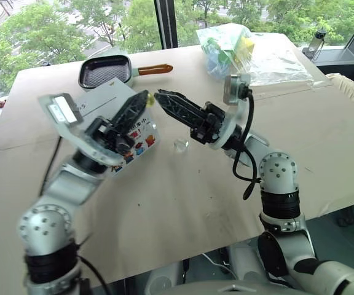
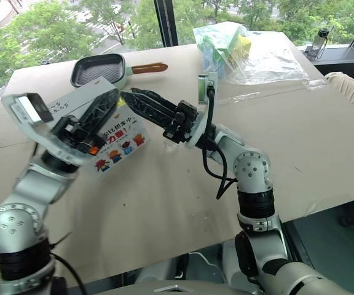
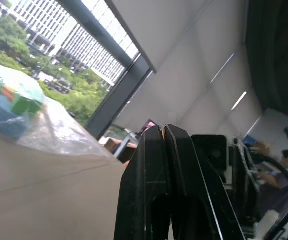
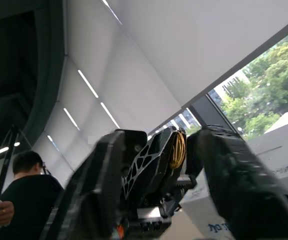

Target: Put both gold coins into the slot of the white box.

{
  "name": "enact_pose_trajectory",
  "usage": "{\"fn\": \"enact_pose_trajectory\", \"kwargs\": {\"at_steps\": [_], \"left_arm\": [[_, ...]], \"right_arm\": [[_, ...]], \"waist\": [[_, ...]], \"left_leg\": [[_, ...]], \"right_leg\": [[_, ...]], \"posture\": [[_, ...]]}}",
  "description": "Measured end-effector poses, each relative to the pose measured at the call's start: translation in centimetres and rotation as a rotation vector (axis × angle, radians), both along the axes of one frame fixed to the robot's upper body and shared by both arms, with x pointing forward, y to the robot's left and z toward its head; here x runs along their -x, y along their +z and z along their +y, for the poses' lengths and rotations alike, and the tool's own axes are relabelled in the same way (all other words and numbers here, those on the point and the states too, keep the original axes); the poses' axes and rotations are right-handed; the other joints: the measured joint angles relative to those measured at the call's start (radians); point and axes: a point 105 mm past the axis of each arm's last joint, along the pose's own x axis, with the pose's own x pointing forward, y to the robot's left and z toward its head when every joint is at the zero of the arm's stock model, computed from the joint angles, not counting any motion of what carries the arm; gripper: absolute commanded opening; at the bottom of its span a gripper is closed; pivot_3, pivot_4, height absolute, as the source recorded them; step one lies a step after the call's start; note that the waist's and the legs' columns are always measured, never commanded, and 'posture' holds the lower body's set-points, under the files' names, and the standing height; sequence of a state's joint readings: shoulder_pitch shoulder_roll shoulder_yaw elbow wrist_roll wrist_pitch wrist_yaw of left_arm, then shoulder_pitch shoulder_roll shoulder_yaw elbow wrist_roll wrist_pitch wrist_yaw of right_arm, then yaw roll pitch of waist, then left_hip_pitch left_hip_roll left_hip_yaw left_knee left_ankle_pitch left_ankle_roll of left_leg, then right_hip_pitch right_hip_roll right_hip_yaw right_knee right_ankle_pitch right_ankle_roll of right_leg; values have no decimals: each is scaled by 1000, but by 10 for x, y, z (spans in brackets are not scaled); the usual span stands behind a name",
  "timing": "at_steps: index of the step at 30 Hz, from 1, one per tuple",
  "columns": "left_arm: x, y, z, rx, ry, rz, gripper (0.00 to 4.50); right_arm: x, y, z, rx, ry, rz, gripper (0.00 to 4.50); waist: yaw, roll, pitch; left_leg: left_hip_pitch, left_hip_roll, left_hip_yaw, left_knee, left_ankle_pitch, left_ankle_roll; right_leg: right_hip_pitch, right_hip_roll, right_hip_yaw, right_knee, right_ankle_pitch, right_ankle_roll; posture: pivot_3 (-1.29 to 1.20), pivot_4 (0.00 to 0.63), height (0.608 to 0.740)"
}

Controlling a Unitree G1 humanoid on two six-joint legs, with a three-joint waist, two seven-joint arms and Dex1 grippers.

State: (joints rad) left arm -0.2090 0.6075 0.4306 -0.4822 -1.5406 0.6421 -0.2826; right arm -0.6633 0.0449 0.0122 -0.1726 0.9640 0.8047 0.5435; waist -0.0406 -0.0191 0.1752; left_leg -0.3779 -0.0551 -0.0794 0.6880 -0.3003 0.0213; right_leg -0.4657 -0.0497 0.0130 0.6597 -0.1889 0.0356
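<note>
Two grippers are meeting tip to tip above the tabletop, and I am recording the moment as seen. Nearest to me, the left gripper is reaching up and to the right with its black fingers pressed together, and I am seeing a gold coin pinched edge-on at their tip. In the right wrist view that same coin is showing as a yellow disc clamped at the end of the left gripper's fingers. The right gripper is pointing to the left, just beside the coin; in its own wrist view its two fingers are standing apart on either side of the left gripper's tip, so I am reading it as open and holding nothing. I am not able to locate the second gold coin.

Below and behind the left gripper, the white box is lying on the tabletop, tilted, with cartoon figures and orange lettering on its near face and black handwriting on its upper face. I am unable to make out the slot, as the left arm is crossing that face. One small clear block is resting just right of the box. Farther back, a grey pan with an orange handle is sitting near the window edge, and a clear plastic bag of coloured items is lying at the far right.
</note>
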Motion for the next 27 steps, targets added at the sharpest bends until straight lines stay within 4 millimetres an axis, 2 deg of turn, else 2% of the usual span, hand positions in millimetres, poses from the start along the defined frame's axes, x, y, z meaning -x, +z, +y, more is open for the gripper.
{"fn": "enact_pose_trajectory", "kwargs": {"at_steps": [4, 6, 9, 11, 14, 18, 21, 27], "left_arm": [[-4, 6, 25, -294, 50, 16, 0], [-11, 11, 39, -465, 61, 19, 0], [-20, 26, 58, -599, 108, -2, 0], [-27, 34, 72, -681, 147, -13, 0], [-39, 26, 84, -814, 138, 0, 0], [-53, 11, 99, -970, 122, 42, 0], [-60, 0, 109, -1045, 105, 87, 0], [-66, 1, 111, -1093, 87, 64, 0]], "right_arm": [[-6, -22, -4, 172, -60, -113, 3711], [-14, -32, -6, 276, -127, -229, 3711], [-19, -36, -6, 369, -183, -367, 3711], [-24, -31, -6, 401, -231, -438, 3711], [-34, -26, -5, 471, -324, -523, 3711], [-40, -25, 0, 500, -360, -513, 3711], [-37, -20, 4, 495, -352, -518, 3711], [-28, -11, 6, 490, -333, -537, 3711]], "waist": [[-1, 1, 1], [-2, 0, 1], [-2, 0, 1], [-4, 1, 1], [-5, 1, 1], [-5, 1, 1], [-5, 0, 1], [-4, 0, 1]], "left_leg": [[0, -1, 1, -1, 0, 0], [0, -1, 1, -1, 0, 0], [0, -1, 1, -2, 0, 0], [0, -1, 2, -2, 0, 0], [0, -1, 2, -4, 0, 0], [-3, -1, 1, -4, 0, 0], [-4, -1, 1, -4, 0, 0], [-4, -1, 1, -3, 0, 0]], "right_leg": [[0, 0, 1, -2, 0, 0], [0, 1, 0, -2, 0, 0], [0, 1, 0, -3, 0, 0], [0, 1, 1, -3, 0, 0], [-1, 1, 1, -3, 0, 0], [-3, -1, 1, -4, 0, 0], [-4, -2, 1, -4, 0, 0], [-4, -4, 0, -3, 0, 0]], "posture": [[0, 150, 721], [0, 150, 721], [0, 150, 721], [0, 150, 721], [0, 150, 721], [0, 150, 721], [0, 150, 721], [0, 150, 721]]}}
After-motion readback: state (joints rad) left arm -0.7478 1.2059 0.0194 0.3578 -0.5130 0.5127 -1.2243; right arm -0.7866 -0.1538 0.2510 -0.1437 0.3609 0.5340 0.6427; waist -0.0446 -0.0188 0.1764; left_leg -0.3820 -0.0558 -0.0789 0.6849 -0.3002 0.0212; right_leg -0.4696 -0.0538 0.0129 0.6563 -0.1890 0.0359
